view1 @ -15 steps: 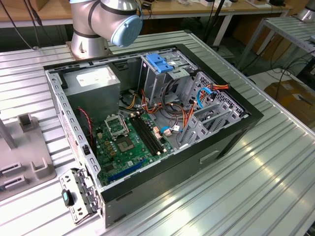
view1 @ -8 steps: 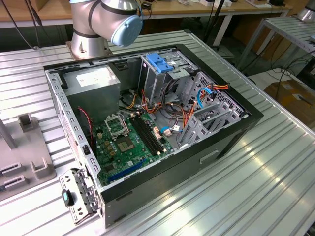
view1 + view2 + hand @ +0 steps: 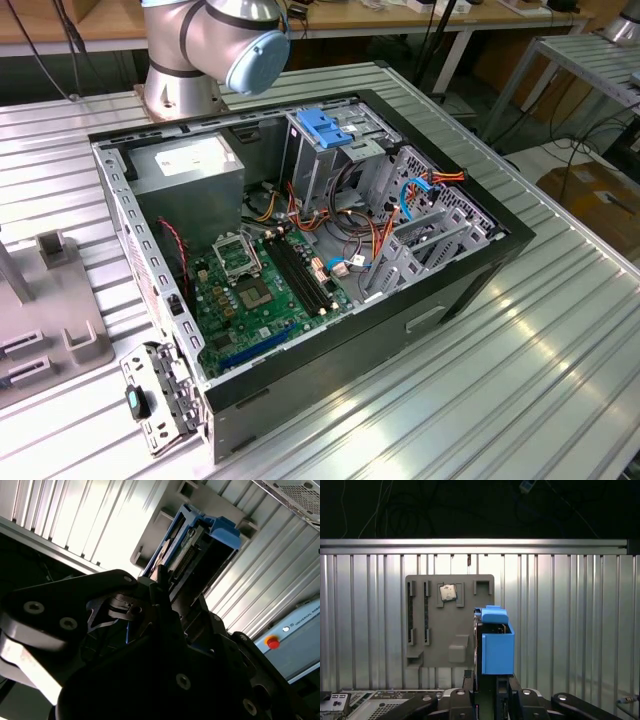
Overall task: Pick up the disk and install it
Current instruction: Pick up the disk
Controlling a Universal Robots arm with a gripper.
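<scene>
The disk, a dark drive edged by a blue plastic carrier frame, stands on end between my gripper's fingers, high above the ribbed metal table. In the second wrist view the disk juts out past the gripper, whose dark fingers close on its near end. Below and beside it lies a grey holder plate. The open computer case lies on its side, with a metal drive cage topped by a light-blue bracket.
Inside the case are a grey power-supply box, a green motherboard and loose cables. The arm's base stands behind the case. The grey holder plate lies at the exterior view's left and carries a small chip.
</scene>
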